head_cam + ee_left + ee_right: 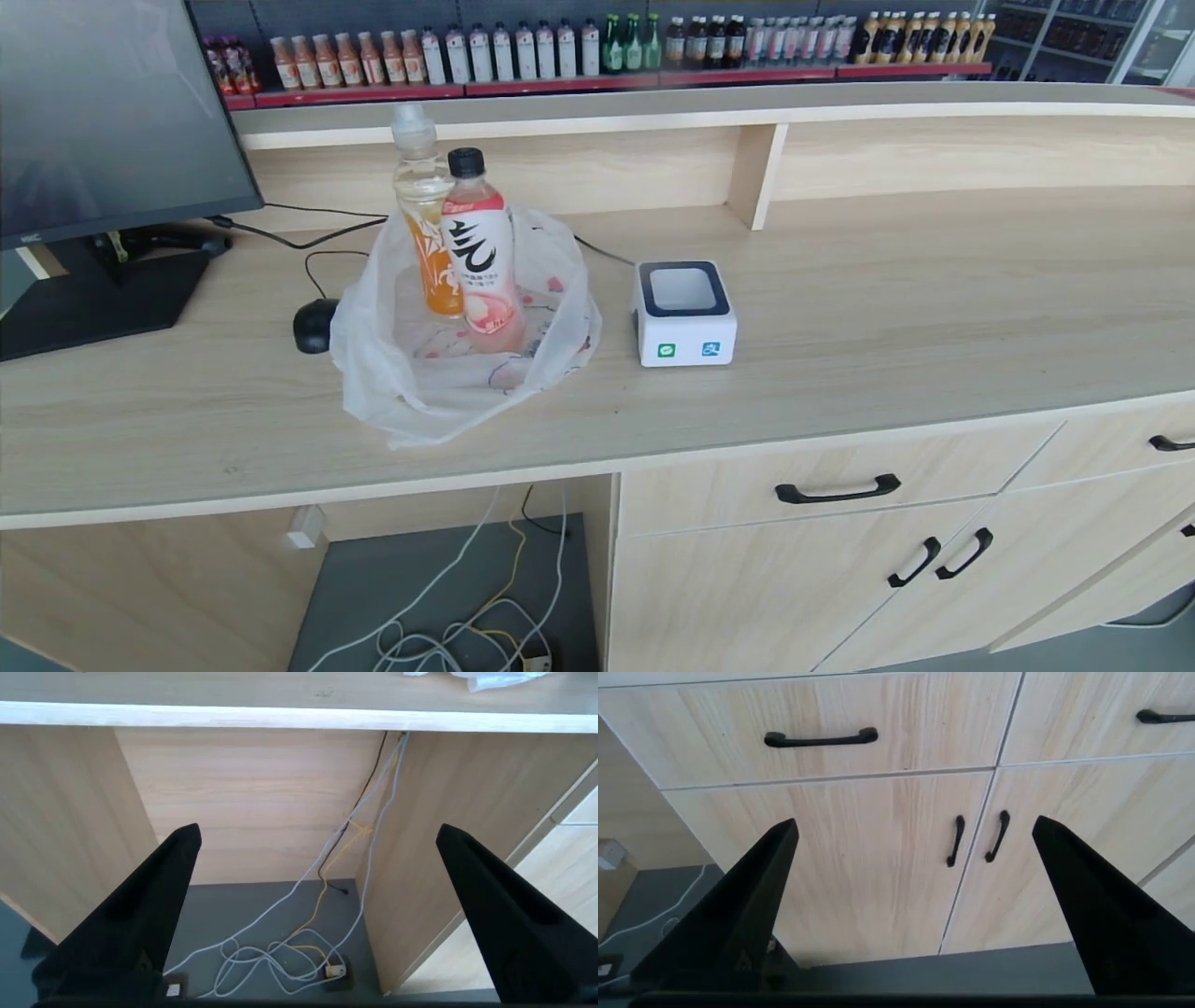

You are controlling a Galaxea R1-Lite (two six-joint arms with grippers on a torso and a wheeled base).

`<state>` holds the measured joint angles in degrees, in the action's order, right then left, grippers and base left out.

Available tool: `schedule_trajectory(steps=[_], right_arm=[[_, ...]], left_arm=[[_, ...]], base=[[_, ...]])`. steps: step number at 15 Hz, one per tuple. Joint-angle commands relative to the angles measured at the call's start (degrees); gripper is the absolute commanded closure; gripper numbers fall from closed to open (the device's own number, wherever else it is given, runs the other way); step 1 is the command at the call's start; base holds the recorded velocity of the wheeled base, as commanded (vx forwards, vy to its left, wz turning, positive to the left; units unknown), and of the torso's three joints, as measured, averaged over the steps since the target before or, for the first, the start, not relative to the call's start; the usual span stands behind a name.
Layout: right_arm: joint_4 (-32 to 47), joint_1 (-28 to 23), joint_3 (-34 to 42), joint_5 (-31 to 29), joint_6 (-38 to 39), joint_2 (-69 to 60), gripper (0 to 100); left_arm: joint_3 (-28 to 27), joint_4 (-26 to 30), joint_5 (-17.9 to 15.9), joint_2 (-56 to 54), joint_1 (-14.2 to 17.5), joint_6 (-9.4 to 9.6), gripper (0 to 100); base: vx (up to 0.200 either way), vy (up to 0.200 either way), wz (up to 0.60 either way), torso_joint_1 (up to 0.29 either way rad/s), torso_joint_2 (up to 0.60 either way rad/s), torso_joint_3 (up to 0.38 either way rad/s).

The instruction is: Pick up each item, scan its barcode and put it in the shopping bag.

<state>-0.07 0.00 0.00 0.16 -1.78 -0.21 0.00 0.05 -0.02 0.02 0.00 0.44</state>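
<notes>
Two bottles stand upright inside the white shopping bag [392, 373] on the counter: a pink drink bottle [483, 261] with a black cap in front, and an orange drink bottle [425, 219] with a clear cap behind it. The white barcode scanner [683, 313] sits just right of the bag. My left gripper [318, 915] is open, held higher than the counter's edge, facing the open bay with cables. My right gripper [915, 915] is open too, high in front of the cabinet doors, with nothing between its fingers.
A monitor [103, 112] on a black stand occupies the counter's left, with a black mouse [313, 324] beside the bag. Drawer handle [837, 491] and cabinet door handles [976, 838] sit under the counter. Cables [308, 943] lie on the floor in the open bay. Bottles line the back shelf [597, 47].
</notes>
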Motion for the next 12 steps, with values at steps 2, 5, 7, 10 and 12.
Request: schedule_trajectory(steps=[2,5,7,10,12], right_arm=[[-0.01,0.0,0.0,0.11,-1.21,0.21,0],[-0.01,0.0,0.0,0.11,-0.86,0.21,0],[-0.01,0.0,0.0,0.11,-0.68,0.21,0],[-0.01,0.0,0.0,0.11,-0.59,0.21,0],[-0.01,0.0,0.0,0.11,-0.42,0.21,0]], left_arm=[[0.0,-0.05,0.02,-0.02,0.0,0.0,0],[0.0,-0.05,0.02,-0.02,0.0,-0.18,0],[0.0,-0.05,0.02,-0.02,0.0,-0.26,0],[0.0,-0.05,0.02,-0.02,0.0,-0.18,0],[0.0,-0.05,0.02,-0.02,0.0,-0.18,0]], base=[[0.0,-0.2,0.0,0.002,0.0,0.005],[0.0,0.0,0.0,0.0,0.0,0.0],[0.0,0.0,0.0,0.0,0.0,0.0],[0.0,0.0,0.0,0.0,0.0,0.0],[0.0,0.0,0.0,0.0,0.0,0.0]])
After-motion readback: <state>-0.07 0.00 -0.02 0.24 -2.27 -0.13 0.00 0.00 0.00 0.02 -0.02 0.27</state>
